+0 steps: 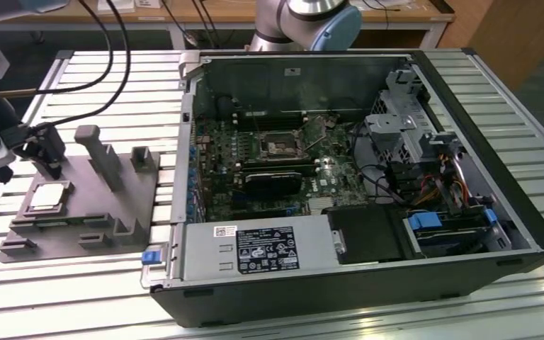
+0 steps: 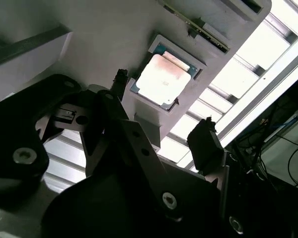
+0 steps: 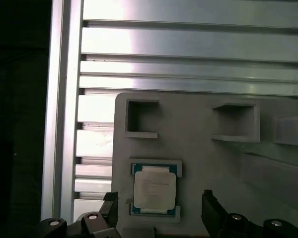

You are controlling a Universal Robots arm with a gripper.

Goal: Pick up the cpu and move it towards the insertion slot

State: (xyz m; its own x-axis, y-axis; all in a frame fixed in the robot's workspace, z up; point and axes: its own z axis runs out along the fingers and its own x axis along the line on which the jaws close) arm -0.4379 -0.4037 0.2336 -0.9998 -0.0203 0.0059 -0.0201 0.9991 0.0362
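Slatted aluminium table (image 1: 527, 106) spans the exterior view. An open computer case (image 1: 348, 301) lies on it, from centre to the exterior view's right. A grey fixture plate (image 1: 93, 227) sits at the lower left of that view, just beside the case. The gripper (image 1: 43, 159) hangs over the plate. In the first wrist view its fingers (image 3: 209, 210) stand wide apart on either side of the cpu (image 3: 154, 189), gripping nothing. The insertion slot (image 1: 280, 146) sits mid-motherboard, centre frame. The cpu rests flat in its recess on the plate, well apart from the slot.
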